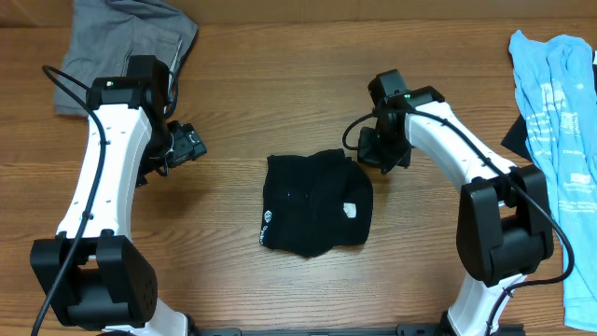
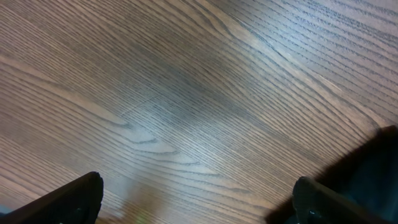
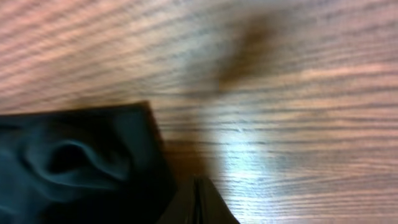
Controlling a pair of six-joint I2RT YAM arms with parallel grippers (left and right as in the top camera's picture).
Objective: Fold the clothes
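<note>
The black T-shirt [image 1: 314,203] lies folded into a small bundle at the middle of the table, a white round logo at its lower left and a white tag at its right. My left gripper [image 1: 187,145] is open and empty over bare wood, left of the shirt; its fingertips [image 2: 196,199] frame plain table, with a dark edge of the shirt [image 2: 379,158] at the right. My right gripper [image 1: 378,151] is shut and empty, just off the shirt's upper right corner. In the right wrist view its closed fingers [image 3: 199,202] sit beside the shirt's corner [image 3: 81,155].
A grey folded garment [image 1: 121,47] lies at the back left, behind my left arm. A light blue printed shirt [image 1: 564,103] lies along the right edge. The table is brown wood [image 1: 280,93].
</note>
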